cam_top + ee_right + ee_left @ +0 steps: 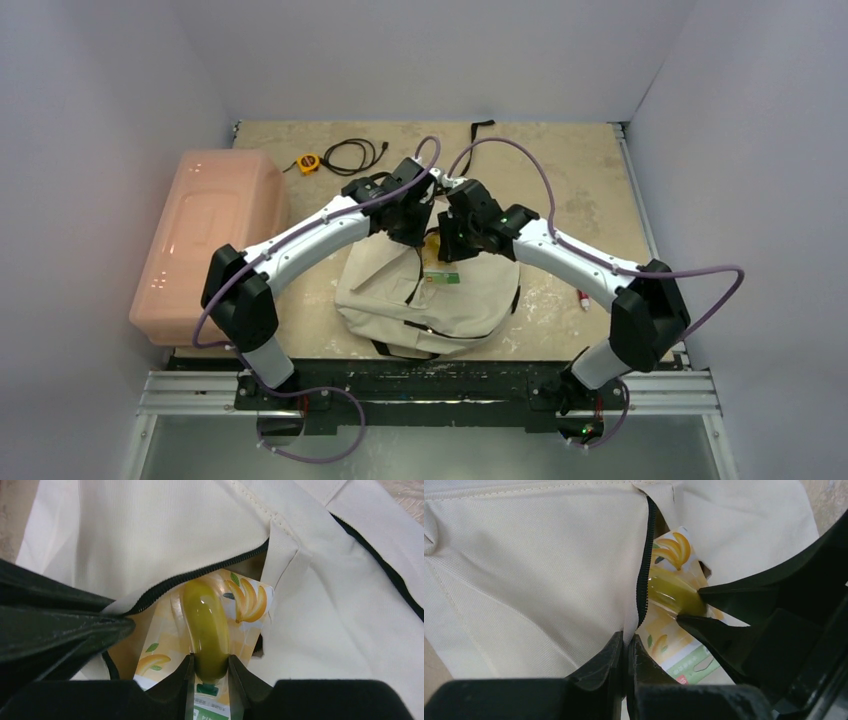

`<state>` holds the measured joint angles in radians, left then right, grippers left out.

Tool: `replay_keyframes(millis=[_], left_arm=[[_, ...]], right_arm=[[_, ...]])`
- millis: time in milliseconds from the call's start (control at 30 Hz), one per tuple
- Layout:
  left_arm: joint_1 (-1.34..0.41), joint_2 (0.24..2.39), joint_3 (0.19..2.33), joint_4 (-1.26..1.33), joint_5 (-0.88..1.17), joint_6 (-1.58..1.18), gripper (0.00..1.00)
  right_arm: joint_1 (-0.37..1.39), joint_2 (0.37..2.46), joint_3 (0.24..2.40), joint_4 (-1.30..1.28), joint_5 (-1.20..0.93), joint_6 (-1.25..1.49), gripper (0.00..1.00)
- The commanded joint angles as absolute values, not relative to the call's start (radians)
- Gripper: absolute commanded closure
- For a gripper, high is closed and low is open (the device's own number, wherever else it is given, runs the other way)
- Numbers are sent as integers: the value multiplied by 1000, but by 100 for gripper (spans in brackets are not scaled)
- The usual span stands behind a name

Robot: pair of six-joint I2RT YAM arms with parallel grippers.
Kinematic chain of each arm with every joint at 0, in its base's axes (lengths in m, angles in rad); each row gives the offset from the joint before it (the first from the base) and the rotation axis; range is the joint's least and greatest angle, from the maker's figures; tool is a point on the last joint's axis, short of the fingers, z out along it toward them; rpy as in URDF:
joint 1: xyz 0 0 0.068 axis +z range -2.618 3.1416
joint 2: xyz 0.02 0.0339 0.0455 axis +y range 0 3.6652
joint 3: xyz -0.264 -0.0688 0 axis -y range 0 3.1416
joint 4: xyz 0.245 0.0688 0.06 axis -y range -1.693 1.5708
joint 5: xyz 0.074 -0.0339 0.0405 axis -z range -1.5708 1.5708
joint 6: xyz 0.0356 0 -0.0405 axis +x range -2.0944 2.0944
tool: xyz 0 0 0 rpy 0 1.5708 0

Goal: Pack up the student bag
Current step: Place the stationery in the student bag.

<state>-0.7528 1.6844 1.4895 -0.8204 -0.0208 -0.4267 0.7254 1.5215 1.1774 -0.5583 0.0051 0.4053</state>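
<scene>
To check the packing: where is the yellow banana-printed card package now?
In the wrist views, the yellow banana-printed card package pokes from the zipper opening of the beige canvas backpack, held in the right gripper, beside the left gripper.

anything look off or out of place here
Nothing spilled or damaged. The banana pack sticks half out of the student bag, gripped by the right fingers while the left fingers pinch the zipper edge. A small red-and-white item lies right of the bag.

Even, diffuse overhead light, faint shadows. Glare streaks on rigid pink plastic bin [208, 232], left of top view. Wrist views: cream canvas backpack [534, 575] sharp, bottom foreground blurred; highlight on glossy yellow-green blister [205, 625].
</scene>
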Motion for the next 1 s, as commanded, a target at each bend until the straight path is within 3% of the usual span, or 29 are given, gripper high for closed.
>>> replay_keyframes(millis=[0, 133, 333, 400, 500, 567, 700, 833, 900, 967], left_arm=[[-766, 1625, 1489, -772, 34, -418, 100], [-785, 1623, 1481, -761, 40, -416, 100], [-786, 1626, 1483, -760, 47, -418, 100], [-786, 1627, 1483, -758, 48, -417, 100], [-786, 1634, 1483, -758, 41, -417, 100], [-787, 1639, 1486, -763, 34, -413, 100], [-786, 1641, 1492, -768, 30, -410, 100], [-786, 1646, 1494, -767, 38, -411, 100], [-787, 1649, 1493, -770, 41, -411, 100], [-787, 1650, 1493, -768, 45, -412, 100]], right_arm=[[711, 1568, 1244, -459, 54, 539, 100], [696, 1633, 1289, -440, 122, 630, 100], [688, 1602, 1181, -237, 127, 798, 100], [700, 1618, 1181, -194, 79, 807, 90], [704, 1611, 1137, -94, -124, 813, 62], [702, 1571, 1097, -83, -178, 805, 50], [673, 1487, 1008, -119, -217, 749, 40], [615, 1434, 930, -69, -270, 730, 40], [605, 1423, 912, -47, -277, 731, 49], [599, 1429, 910, -30, -285, 732, 65]])
